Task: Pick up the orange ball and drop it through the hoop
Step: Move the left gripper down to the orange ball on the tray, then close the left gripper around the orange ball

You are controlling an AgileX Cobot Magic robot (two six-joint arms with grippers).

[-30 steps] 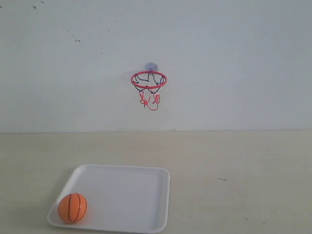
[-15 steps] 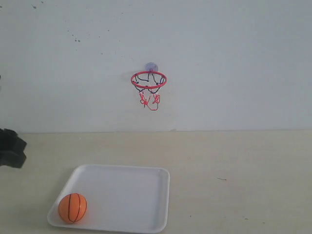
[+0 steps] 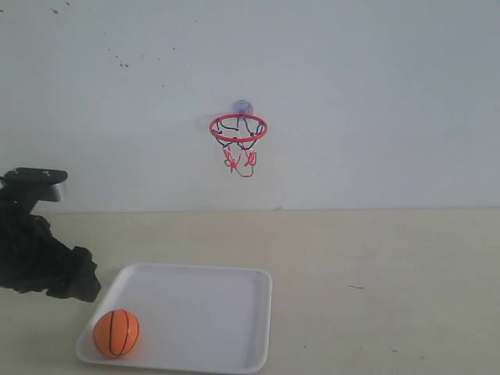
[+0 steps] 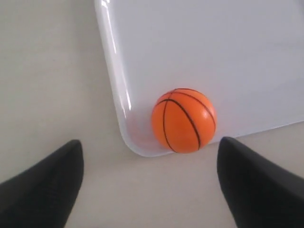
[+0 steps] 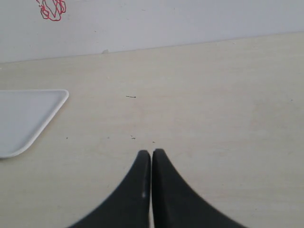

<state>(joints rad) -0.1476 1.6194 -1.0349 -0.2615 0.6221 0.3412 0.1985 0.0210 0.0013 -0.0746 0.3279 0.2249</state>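
**Ball in the tray corner, left fingers spread over it**

Exterior view: you see the orange ball [image 3: 116,333] lying in the near left corner of the white tray [image 3: 234,281] on the table [image 3: 391,266]. The hoop [image 3: 238,129] hangs on the wall [image 3: 375,94] behind, well apart from the ball. The left arm [image 3: 43,258] is near the tray's left edge.

Left wrist view: your left fingers [image 4: 42,185] are spread wide. The ball lies ahead between them, untouched.

Right wrist view: your right fingers [image 5: 135,190] are pressed together above the table, holding nothing.
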